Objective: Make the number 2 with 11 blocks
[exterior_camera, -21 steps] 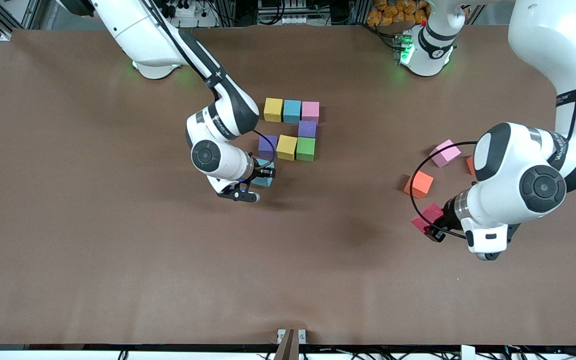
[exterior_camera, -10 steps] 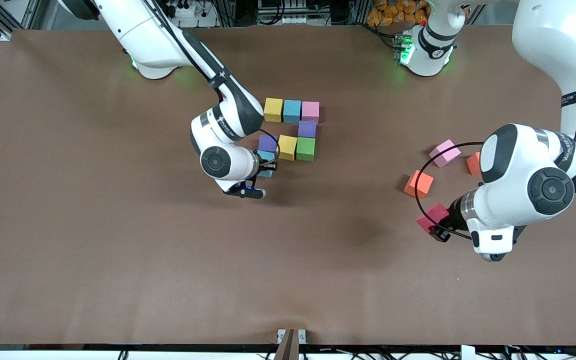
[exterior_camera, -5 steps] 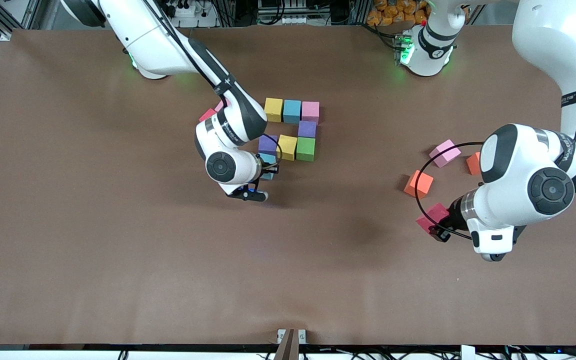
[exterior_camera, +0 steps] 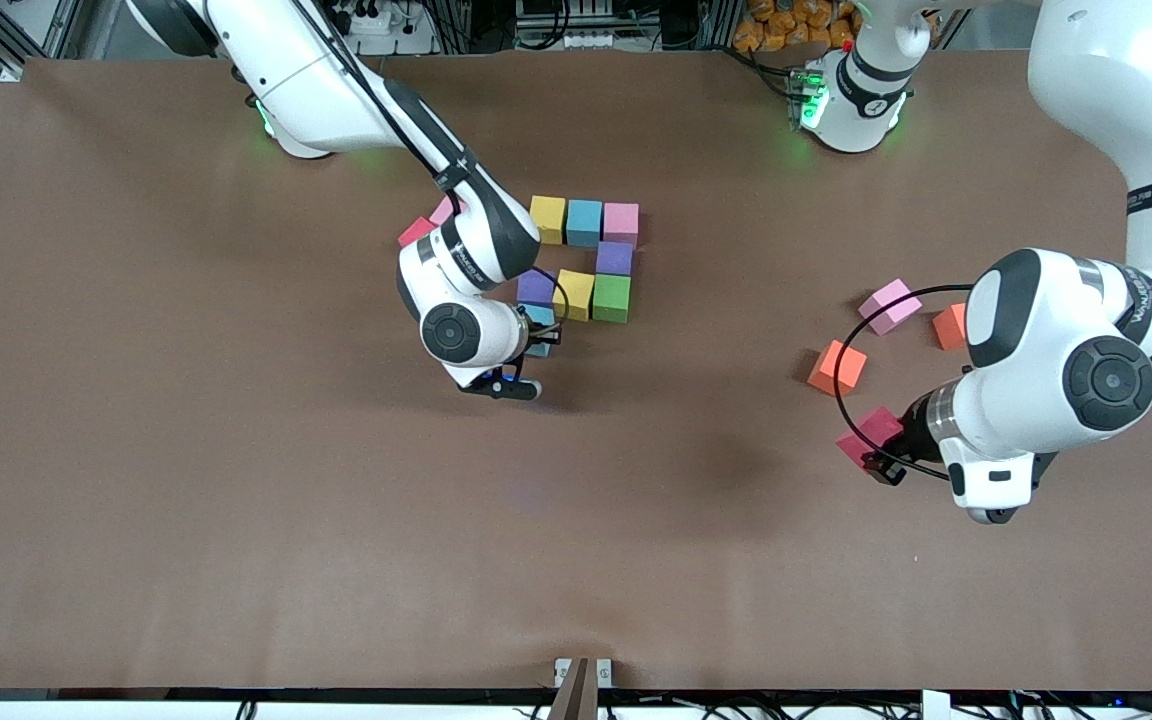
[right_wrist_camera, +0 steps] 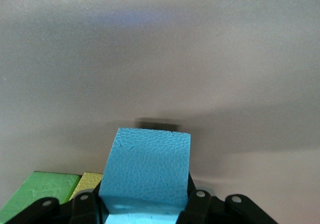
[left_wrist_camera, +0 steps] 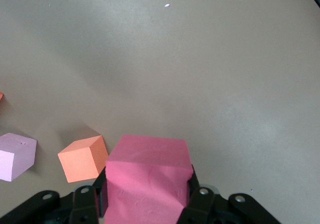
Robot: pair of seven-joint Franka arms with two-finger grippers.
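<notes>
The right gripper is closed on a sky blue block just over the empty place below the purple block of the number 2, while the left gripper waits, clamping a red block beside the orange block

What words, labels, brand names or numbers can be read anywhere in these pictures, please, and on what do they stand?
None can be read with certainty.
Band on the right arm's wrist: dark lettering, too small to read.
Band on the left arm's forearm: dark lettering, too small to read.
Blocks, including the sky blue block and the red block: no print.
Table: no markings.
</notes>
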